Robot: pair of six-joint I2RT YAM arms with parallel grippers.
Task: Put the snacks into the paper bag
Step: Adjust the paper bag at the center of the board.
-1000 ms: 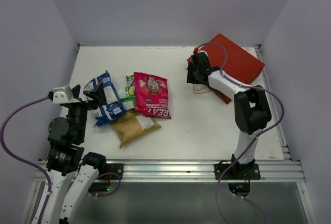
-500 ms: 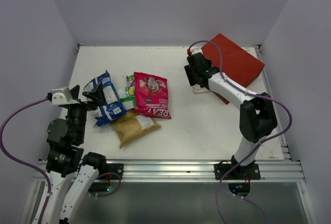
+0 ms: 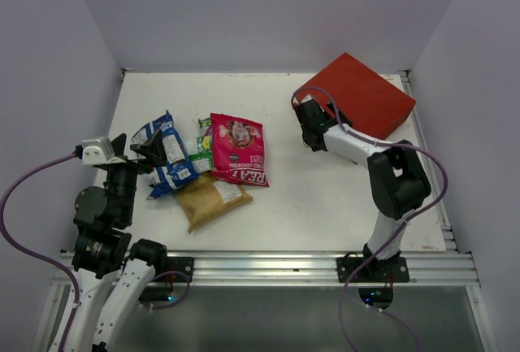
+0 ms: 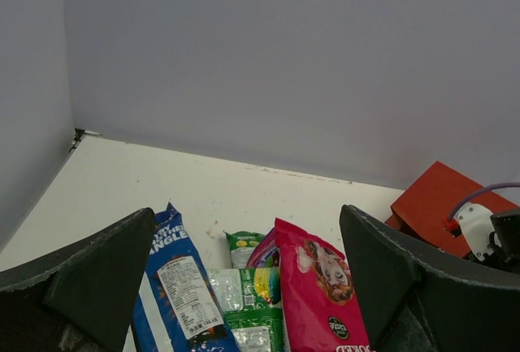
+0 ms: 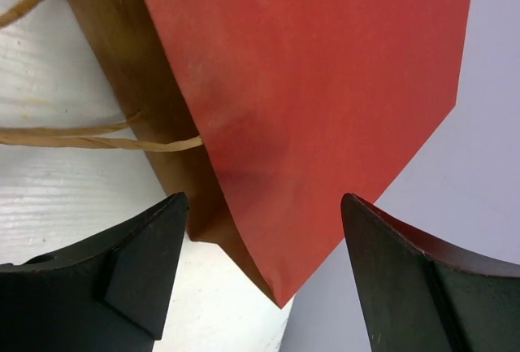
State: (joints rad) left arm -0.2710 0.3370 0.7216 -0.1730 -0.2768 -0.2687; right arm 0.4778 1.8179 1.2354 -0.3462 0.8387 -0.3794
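The snacks lie in a cluster at the left: a large pink packet (image 3: 238, 149), a blue-and-white one (image 3: 166, 157), a tan-brown one (image 3: 211, 197) and small green ones (image 3: 201, 155). In the left wrist view I see the pink (image 4: 321, 295), blue-and-white (image 4: 183, 287) and green (image 4: 252, 303) packets and a sliver of the purple one (image 4: 266, 250). My left gripper (image 3: 140, 149) (image 4: 248, 212) is open and empty, just left of them. The red-brown paper bag (image 3: 357, 92) (image 5: 309, 67) lies at the back right. My right gripper (image 3: 307, 115) (image 5: 264, 199) is open at its mouth, with the red upper wall between the fingers and the twine handles (image 5: 97, 139) beside it.
Grey walls close in the white table (image 3: 325, 189) at the back and both sides. The bag also shows far off in the left wrist view (image 4: 435, 206), with my right arm's wrist (image 4: 475, 226) in front of it.
My right gripper has turned and shifted at the bag's mouth. The bag's red wall stands as before, but the handles no longer show from above. The left arm has not moved.
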